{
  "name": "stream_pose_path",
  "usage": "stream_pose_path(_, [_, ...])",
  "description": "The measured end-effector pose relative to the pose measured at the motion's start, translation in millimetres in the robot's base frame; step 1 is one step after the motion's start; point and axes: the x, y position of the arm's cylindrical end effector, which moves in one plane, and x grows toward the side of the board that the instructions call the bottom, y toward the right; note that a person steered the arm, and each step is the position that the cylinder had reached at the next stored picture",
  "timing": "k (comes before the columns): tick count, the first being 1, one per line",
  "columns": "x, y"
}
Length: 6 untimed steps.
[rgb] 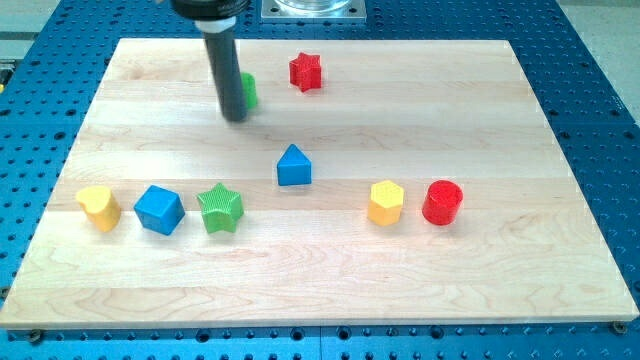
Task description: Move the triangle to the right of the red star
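Observation:
The blue triangle [293, 166] lies near the middle of the wooden board [330, 280]. The red star [306, 72] sits near the view's top, above and slightly right of the triangle. My tip [234, 117] rests on the board up and to the left of the triangle, well apart from it. The rod hides most of a green block [248, 90], whose shape I cannot make out. The tip is left of the red star.
A yellow block [99, 207], a blue cube [160, 209] and a green star [220, 208] stand in a row at the left. A yellow hexagon [386, 203] and a red cylinder [442, 202] stand at the right.

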Motion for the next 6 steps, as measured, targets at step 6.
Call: stream_pose_path(6, [90.9, 160.8])
